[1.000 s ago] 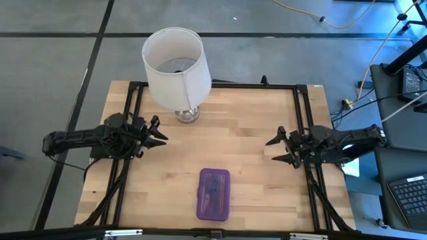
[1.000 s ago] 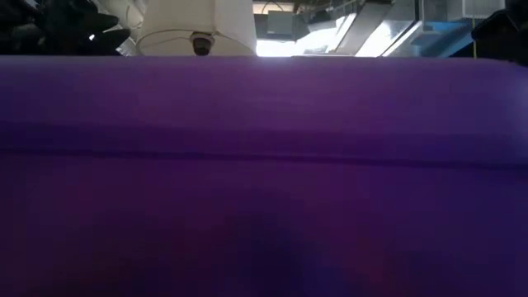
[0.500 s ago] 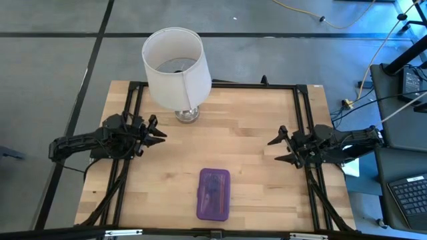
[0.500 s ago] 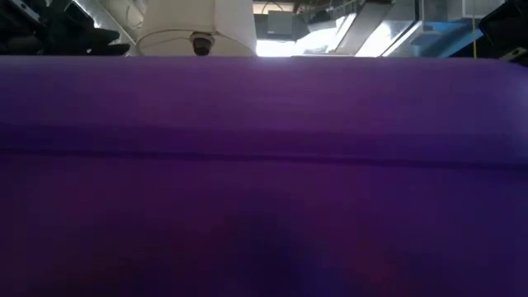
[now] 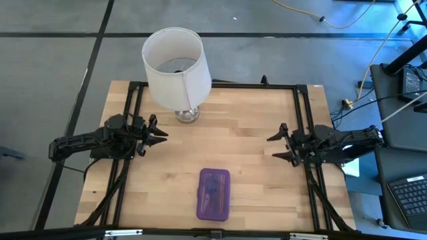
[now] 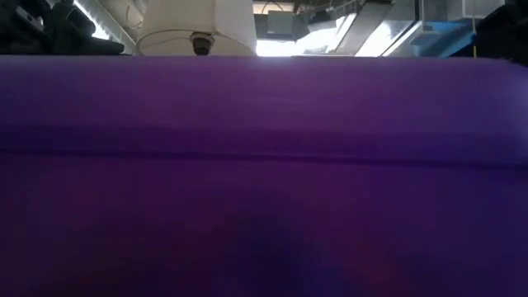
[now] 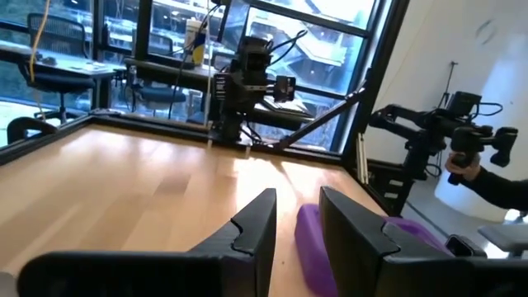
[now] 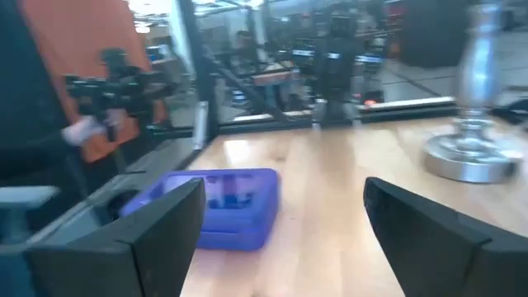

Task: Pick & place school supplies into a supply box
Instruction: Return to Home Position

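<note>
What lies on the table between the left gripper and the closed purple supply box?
Nothing. In the high view, only bare wooden table separates the left gripper from the supply box.

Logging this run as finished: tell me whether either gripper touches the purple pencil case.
Apart. The high view shows bare table between the closed purple pencil case and both the left gripper and the right gripper, out at the sides.

Pale smooth wood-plank table [image 5: 253,133], translucent glossy purple plastic supply box [image 5: 214,193], shiny metal lamp base [image 8: 464,158], matt white lampshade [image 5: 173,67]
</note>
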Controlling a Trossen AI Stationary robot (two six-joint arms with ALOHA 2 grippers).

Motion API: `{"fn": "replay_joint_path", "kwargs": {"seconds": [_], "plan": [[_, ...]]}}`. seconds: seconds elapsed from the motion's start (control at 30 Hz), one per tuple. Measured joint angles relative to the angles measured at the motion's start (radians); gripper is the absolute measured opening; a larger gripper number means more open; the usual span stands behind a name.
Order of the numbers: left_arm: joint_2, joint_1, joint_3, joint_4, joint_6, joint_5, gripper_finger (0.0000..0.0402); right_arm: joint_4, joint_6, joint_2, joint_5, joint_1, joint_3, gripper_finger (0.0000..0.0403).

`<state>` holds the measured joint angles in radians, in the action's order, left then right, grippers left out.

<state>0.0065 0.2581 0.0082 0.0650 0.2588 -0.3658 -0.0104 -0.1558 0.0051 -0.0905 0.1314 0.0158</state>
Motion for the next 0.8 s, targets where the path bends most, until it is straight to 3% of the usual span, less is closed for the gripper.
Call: {"fn": "replay_joint_path", "kwargs": {"seconds": [0.23,0.47,0.8], "plan": [[0.000,-0.001,0.000,0.005,-0.014,0.014,0.0088,-0.003,-0.021,0.003,0.187,-0.001,0.000,0.0334],[0.000,0.000,0.000,-0.007,-0.038,0.344,0.0088,-0.006,-0.020,0.003,0.201,0.000,0.000,0.0334],[0.037,-0.002,0.000,-0.051,-0.090,0.368,0.0088,-0.006,-0.020,0.004,0.194,0.000,0.000,0.0334]]}}
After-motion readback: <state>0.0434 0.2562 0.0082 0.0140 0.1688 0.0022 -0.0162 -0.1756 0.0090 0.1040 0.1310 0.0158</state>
